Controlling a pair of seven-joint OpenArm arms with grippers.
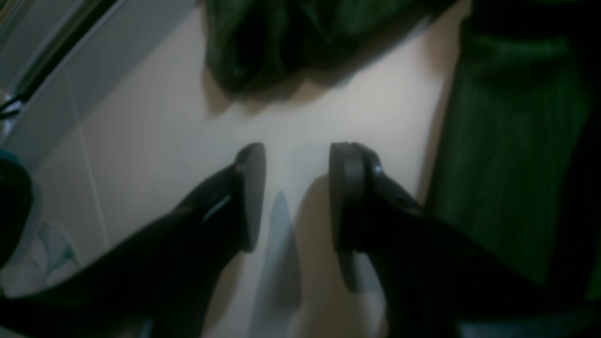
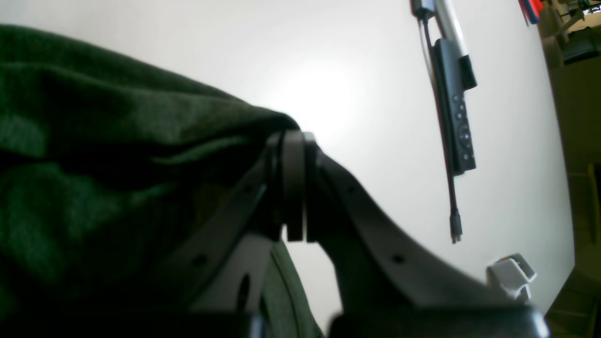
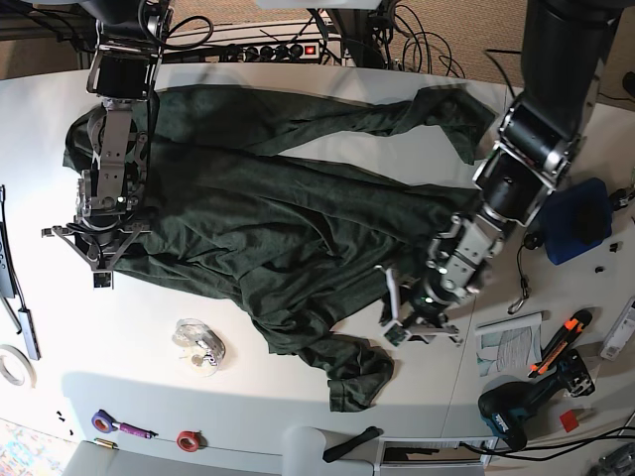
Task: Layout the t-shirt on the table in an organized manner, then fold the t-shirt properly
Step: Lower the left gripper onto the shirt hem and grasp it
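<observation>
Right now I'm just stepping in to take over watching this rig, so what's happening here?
A two-armed robot is spreading a green t-shirt over the white table; it lies rumpled, not yet folded. The right claw is shut on a bunched edge of the cloth. The left claw is open and empty over bare table, with the shirt just beside it.

Brown floor (image 3: 248, 8) beyond the far edge, w/ a power strip (image 3: 266, 50) and tangled black cables (image 3: 427, 45). Clutter at the margins: blue pad (image 3: 575, 220), orange-handled tool (image 3: 558, 347), teal drill (image 3: 508, 412), tape rolls (image 3: 187, 439), crumpled plastic (image 3: 198, 342). Black remote (image 2: 458, 126) at one side. Bright overhead glare on white.
</observation>
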